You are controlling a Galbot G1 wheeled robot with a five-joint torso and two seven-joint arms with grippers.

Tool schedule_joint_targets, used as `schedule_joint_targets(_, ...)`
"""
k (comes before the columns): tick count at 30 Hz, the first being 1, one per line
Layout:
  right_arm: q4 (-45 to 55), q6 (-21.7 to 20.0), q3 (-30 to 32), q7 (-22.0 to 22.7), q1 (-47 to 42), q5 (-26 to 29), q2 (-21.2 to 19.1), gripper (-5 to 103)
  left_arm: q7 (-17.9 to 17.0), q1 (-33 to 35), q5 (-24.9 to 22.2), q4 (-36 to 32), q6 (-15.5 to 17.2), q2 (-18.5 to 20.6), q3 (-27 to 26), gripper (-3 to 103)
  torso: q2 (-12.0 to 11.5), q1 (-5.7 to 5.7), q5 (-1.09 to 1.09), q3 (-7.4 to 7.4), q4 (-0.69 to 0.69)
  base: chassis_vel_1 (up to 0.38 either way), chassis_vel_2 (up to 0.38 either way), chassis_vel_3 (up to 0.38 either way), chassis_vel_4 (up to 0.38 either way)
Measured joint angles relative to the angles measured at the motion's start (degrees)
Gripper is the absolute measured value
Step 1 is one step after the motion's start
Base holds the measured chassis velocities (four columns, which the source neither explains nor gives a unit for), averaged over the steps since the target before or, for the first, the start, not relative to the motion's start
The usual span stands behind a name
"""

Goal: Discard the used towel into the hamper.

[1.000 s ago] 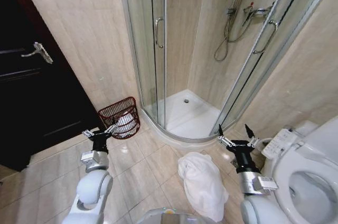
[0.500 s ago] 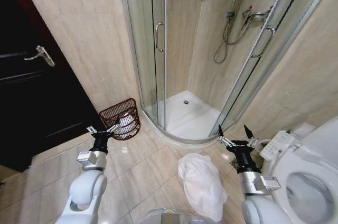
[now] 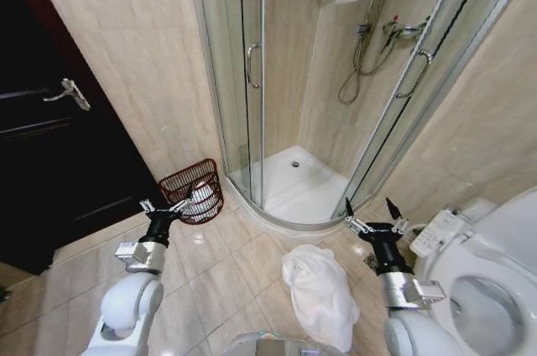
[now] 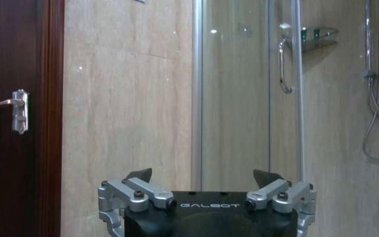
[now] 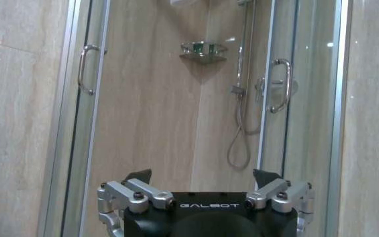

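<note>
i see a tiled bathroom floor (image 3: pixel 226 276) before a glass shower cabin (image 3: pixel 294 121). the white towel (image 3: pixel 320 293) lies crumpled on the tiles, near the toilet (image 3: pixel 487 289). the hamper (image 3: pixel 193 191) stands by the wall. my left gripper (image 3: pixel 164 206) and right gripper (image 3: pixel 372 222) hang wide open, holding nothing.

"GALBOT" stands in pale letters on the black body of the left gripper (image 4: pixel 203 178) and right gripper (image 5: pixel 203 178).
</note>
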Motion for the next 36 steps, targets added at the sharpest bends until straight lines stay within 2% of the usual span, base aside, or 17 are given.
schedule_joint_targets(36,0.8,-0.9,0.2,0.8,0.5,-0.1,-0.4,100,-0.6,-0.6,0.2,-0.5,1.2,1.2,0.7,100,9.7,4.32,0.0,5.41,0.01,0.0,0.0,0.0,0.0)
